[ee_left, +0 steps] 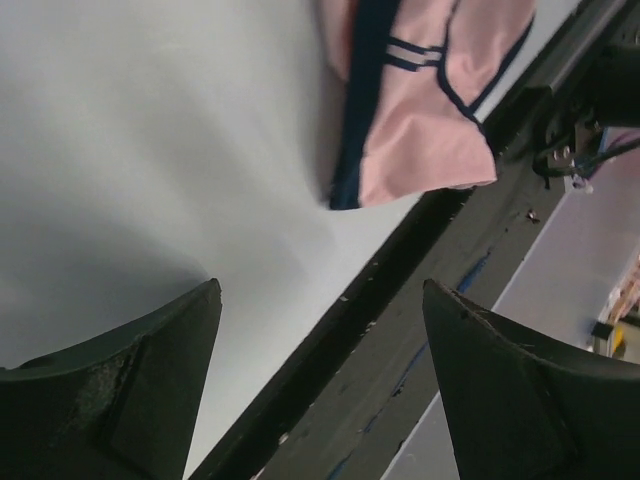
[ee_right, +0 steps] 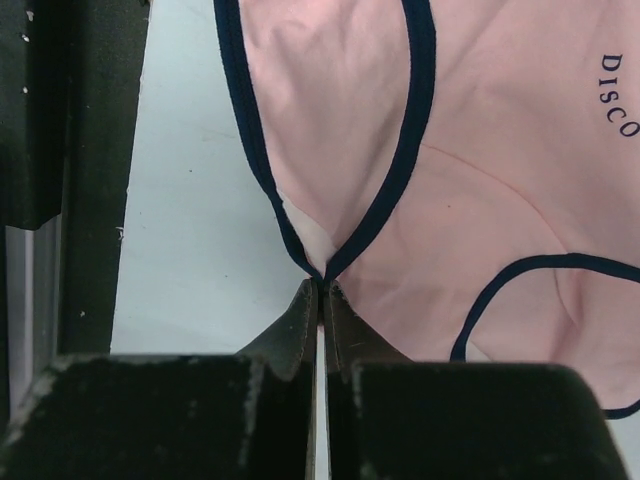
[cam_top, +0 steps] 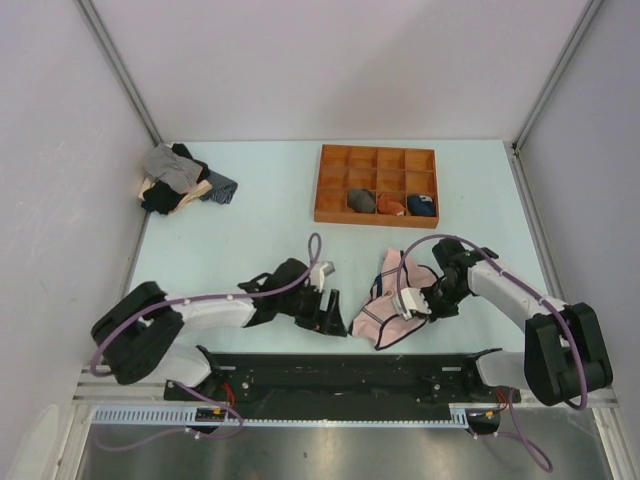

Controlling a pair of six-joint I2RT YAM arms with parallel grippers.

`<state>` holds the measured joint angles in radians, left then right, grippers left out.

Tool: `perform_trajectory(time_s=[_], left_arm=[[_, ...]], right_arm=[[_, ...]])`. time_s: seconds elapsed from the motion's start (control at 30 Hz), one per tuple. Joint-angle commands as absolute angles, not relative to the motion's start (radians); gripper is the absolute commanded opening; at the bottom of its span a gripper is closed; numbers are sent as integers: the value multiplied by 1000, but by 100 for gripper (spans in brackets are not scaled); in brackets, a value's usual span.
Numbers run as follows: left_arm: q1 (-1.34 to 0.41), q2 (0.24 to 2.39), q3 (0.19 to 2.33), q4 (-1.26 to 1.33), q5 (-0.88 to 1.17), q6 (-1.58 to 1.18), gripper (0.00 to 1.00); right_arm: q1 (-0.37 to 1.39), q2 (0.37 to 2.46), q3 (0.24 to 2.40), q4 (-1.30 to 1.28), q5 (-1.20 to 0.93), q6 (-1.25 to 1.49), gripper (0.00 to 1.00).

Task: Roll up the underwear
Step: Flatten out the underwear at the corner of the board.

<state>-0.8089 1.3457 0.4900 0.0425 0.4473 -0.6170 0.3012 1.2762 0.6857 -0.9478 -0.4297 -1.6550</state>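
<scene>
- Where the pale surface [cam_top: 250, 240] met the left wall, far side, a heap of grey, black and tan garments [cam_top: 180, 180] lay bunched.
- Left pincer [cam_top: 328, 315] sat low at the near edge, just left of the underwear and apart from it. Wrist view: left pincer [ee_left: 320, 290] had its fingers spread wide with nothing between them.
- Orange tray [cam_top: 330, 185] stood at the far middle, well apart from both arms. Its near row held a dark grey bundle [cam_top: 361, 200], an orange bundle [cam_top: 391, 206] and a navy bundle [cam_top: 422, 206], one per compartment.
- Underwear [cam_top: 380, 315], pink with navy edging, lay rumpled on the surface at the near edge, between the two pincers.
- Right pincer [cam_top: 412, 305] was at the garment's right side. Wrist view: right pincer [ee_right: 322, 290] was pinched tight on the underwear [ee_right: 480, 200], where two navy edges met in a point.
</scene>
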Motion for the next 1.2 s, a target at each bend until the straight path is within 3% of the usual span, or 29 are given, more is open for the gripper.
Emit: perform_trajectory(time_s=[0.0, 0.2, 0.3, 0.33, 0.43, 0.5, 0.77, 1.0, 1.17], left_arm=[[-912, 1459, 575, 126, 411, -672, 86], [-966, 1604, 678, 55, 285, -709, 76], [-991, 1660, 710, 25, 268, -692, 61], [-996, 1670, 716, 22, 271, -687, 45], [-997, 1664, 733, -1, 264, -660, 10], [-983, 1616, 764, -92, 209, -612, 1], [-757, 1378, 940, -404, 238, -405, 0], [-667, 1221, 1287, -712, 273, -255, 0], [-704, 1103, 1125, -645, 434, -325, 1]], right_arm=[[285, 1293, 687, -945, -462, -1671, 0], [268, 1290, 686, -939, -486, -1671, 0], [261, 1289, 684, -933, -494, -1672, 0], [259, 1289, 686, -931, -498, -1672, 0], [256, 1261, 689, -904, -499, -1655, 0], [256, 1247, 704, -872, -514, -1618, 0], [278, 1315, 1071, -732, -664, -1292, 0], [414, 1278, 1291, -540, -672, -1028, 0], [367, 1241, 1228, -765, -808, -1259, 0]])
